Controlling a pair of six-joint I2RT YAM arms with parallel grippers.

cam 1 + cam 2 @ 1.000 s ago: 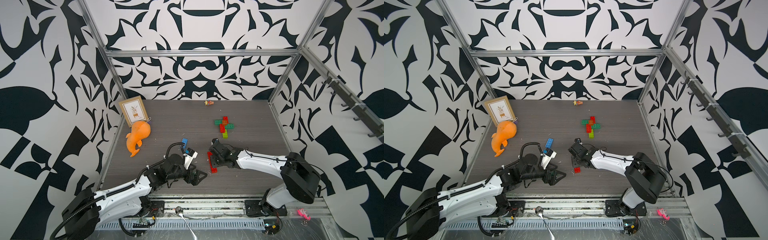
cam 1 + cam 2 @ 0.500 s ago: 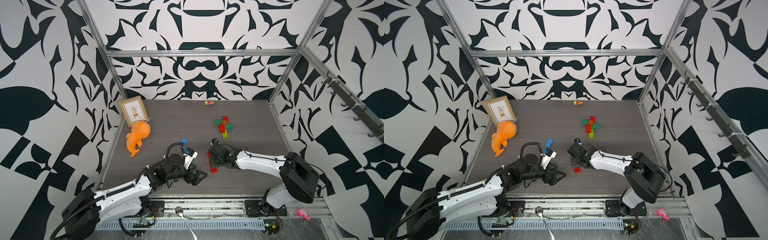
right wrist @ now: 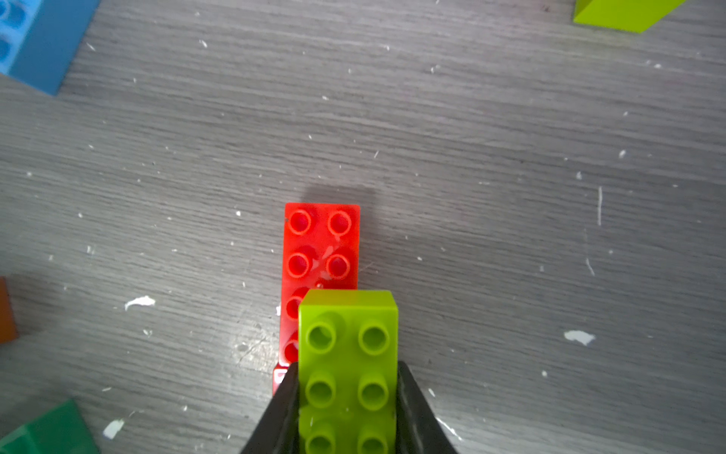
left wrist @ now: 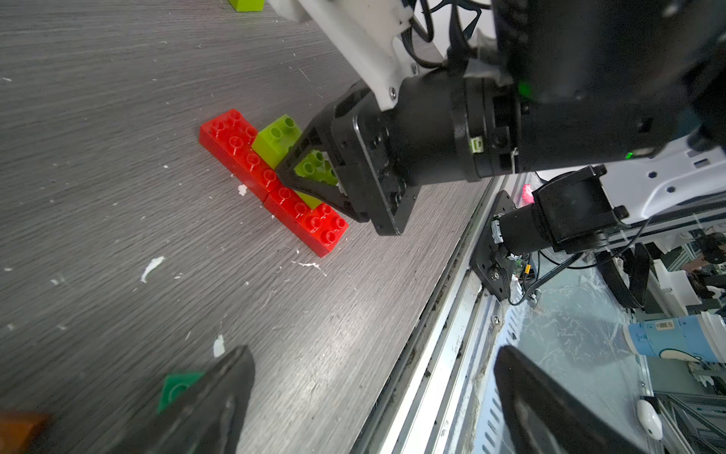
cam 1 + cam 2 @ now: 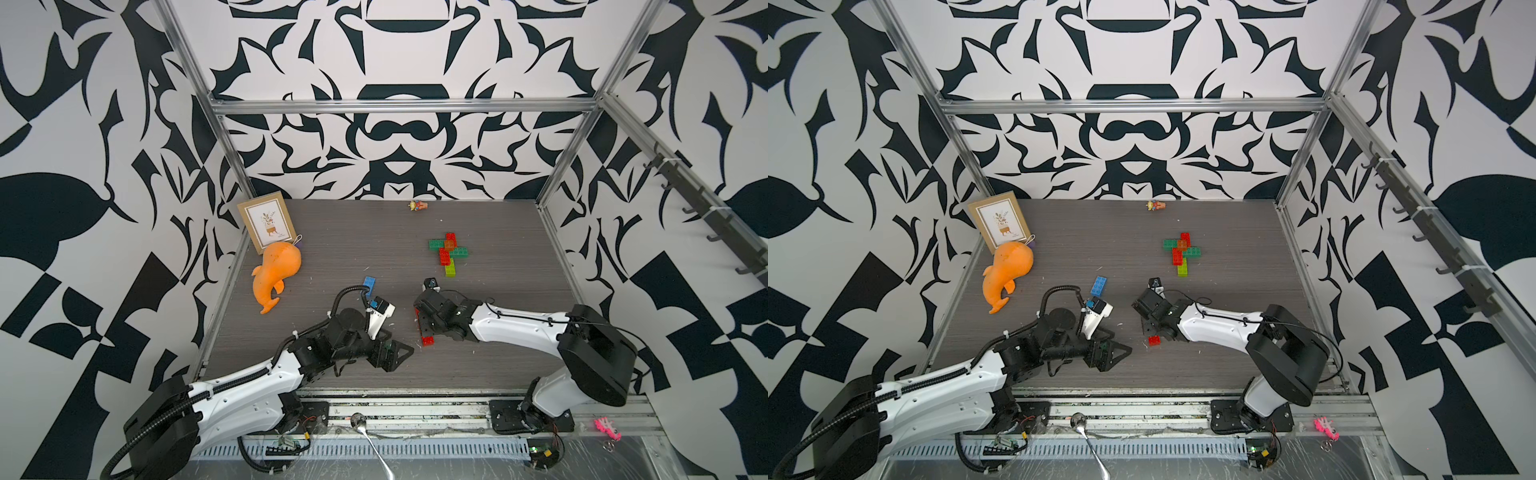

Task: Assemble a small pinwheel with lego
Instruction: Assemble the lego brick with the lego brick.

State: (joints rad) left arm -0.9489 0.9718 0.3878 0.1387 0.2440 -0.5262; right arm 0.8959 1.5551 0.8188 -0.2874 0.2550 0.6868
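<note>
Right gripper (image 3: 347, 393) clamps lime brick (image 3: 347, 314) partly over 2 red bricks (image 4: 231, 141).

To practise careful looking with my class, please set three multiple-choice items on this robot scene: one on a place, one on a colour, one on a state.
1. Where does the orange plush whale lie?
A. beside the framed picture
B. on top of the lego cross
C. under the right arm

2. The right hand holds a brick of what colour?
A. blue
B. lime
C. dark green

3. How is the left hand?
A. open and empty
B. shut on a red brick
C. shut on a blue brick

Answers:
1 A: both top views show the whale right by the picture.
2 B: the brick it grips shows lime in the right wrist view.
3 A: in the left wrist view its fingers stand wide apart with nothing between them.
</note>
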